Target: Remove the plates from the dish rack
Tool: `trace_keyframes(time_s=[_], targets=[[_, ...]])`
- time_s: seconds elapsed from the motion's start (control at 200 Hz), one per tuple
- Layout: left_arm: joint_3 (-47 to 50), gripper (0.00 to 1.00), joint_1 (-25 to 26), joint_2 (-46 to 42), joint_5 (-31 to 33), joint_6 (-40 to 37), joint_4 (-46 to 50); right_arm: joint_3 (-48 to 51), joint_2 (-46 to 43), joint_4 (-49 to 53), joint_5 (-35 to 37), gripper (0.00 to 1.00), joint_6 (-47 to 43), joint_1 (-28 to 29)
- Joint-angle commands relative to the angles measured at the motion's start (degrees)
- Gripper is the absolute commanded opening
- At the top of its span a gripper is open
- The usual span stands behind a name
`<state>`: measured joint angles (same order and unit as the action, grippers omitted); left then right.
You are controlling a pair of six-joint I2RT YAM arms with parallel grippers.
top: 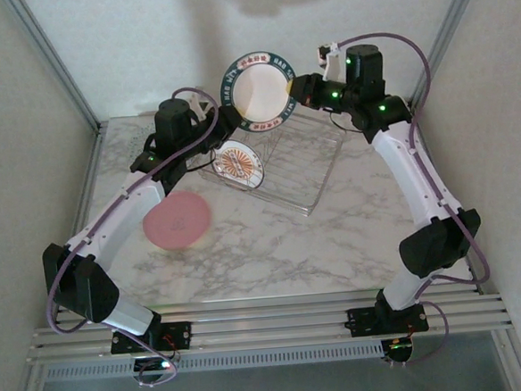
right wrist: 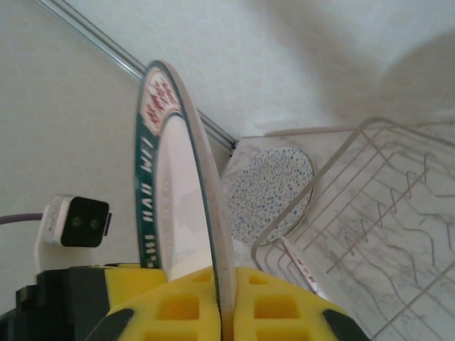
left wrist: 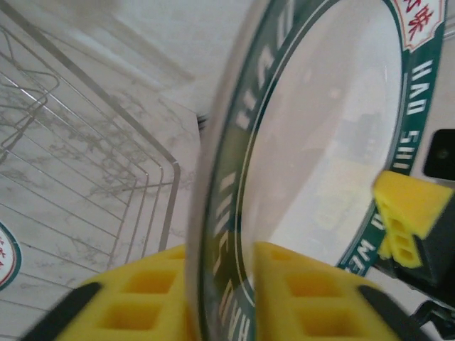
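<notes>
A large plate [top: 258, 90] with a white centre and a green lettered rim hangs upright in the air above the back of the dish rack [top: 308, 170]. My left gripper [top: 226, 119] is closing on its lower left rim, and the yellow pads [left wrist: 313, 298] are on either side of the plate [left wrist: 320, 142]. My right gripper [top: 291, 90] is shut on the opposite rim, pads [right wrist: 284, 309] tight on the plate's edge [right wrist: 206, 185]. A small plate with an orange sunburst [top: 239, 163] leans in the rack's left end.
A pink plate [top: 176, 218] lies flat on the marble table [top: 273, 248], front left of the rack. A white speckled plate [right wrist: 270, 192] lies on the table beyond the rack's corner [right wrist: 334, 163]. Walls close in the table at the back and both sides.
</notes>
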<state>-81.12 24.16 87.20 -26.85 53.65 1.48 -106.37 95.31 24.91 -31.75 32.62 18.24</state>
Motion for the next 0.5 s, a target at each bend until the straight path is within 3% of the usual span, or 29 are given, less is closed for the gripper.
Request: trace_keyframes(time_s=[0.0, 0.035, 0.22, 0.365, 0.496], targets=[[-0.53, 0.05, 0.44, 0.9, -0.53, 0.48, -1.73, -0.56, 0.23, -3.16, -6.47, 0.0, 3.88, 0.53], [-0.57, 0.0, 0.49, 0.81, -0.16, 0.58, -1.65, -0.19, 0.16, -2.94, -6.29, 0.0, 3.85, 0.54], [-0.32, 0.0, 0.34, -0.43, 0.76, 0.84, -1.13, 0.03, 0.05, -1.62, -5.59, 0.01, 2.75, 0.5], [1.15, 0.0, -1.55, -2.99, 1.05, 3.39, -2.34, 0.93, -2.11, 0.77, -0.21, 0.49, -1.78, 0.55], [3.54, 0.0, -4.01, -6.62, 0.71, 4.77, -1.5, 2.89, -5.23, 1.63, 5.04, 0.62, -7.32, 0.59]])
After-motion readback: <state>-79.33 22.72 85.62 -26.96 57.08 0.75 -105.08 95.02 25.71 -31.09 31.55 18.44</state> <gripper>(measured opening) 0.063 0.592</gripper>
